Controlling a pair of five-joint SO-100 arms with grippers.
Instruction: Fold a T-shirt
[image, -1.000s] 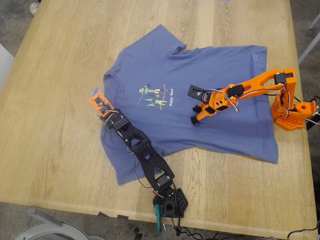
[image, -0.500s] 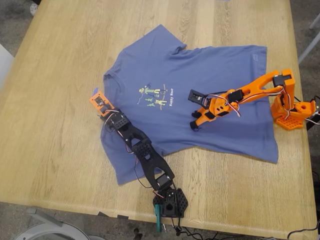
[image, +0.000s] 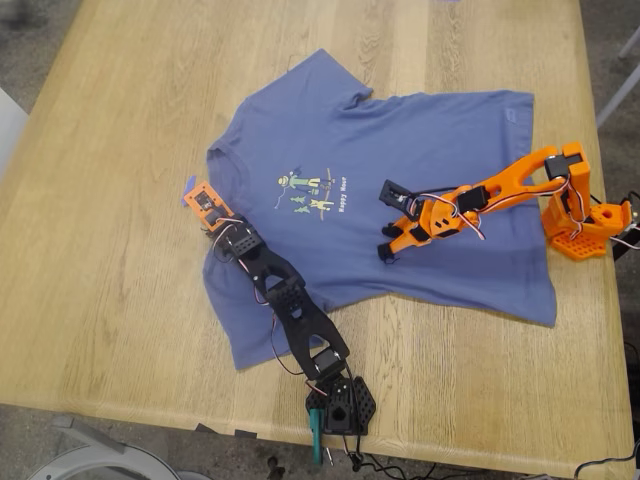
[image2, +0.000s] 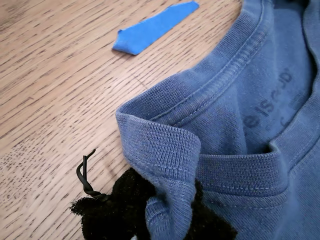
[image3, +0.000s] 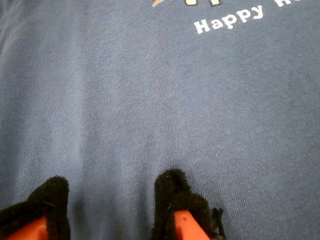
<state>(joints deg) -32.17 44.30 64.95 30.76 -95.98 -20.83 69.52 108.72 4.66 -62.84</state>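
Observation:
The slate-blue T-shirt (image: 400, 130) lies spread flat on the wooden table (image: 120, 300), print up, its neck toward the exterior view's left. My first gripper (image: 214, 236), on the black arm, is at the collar. In the first wrist view its black pads (image2: 115, 207) are shut on a bunched fold of the ribbed collar (image2: 165, 145). My second gripper (image: 388, 250), on the orange arm, stands over the shirt's middle, just past the print. In the second wrist view its padded fingertips (image3: 172, 192) are open and rest on the cloth (image3: 150, 90) below the "Happy" text.
A small blue tape scrap (image: 188, 185) lies on the table beside the collar; it also shows in the first wrist view (image2: 152, 27). The orange arm's base (image: 585, 225) stands at the exterior view's right, the black arm's base (image: 340, 405) at the near edge.
My second gripper has sunk lower onto the shirt and shifted slightly toward the exterior view's left. My first gripper has moved slightly at the collar, uncovering more of the tape scrap.

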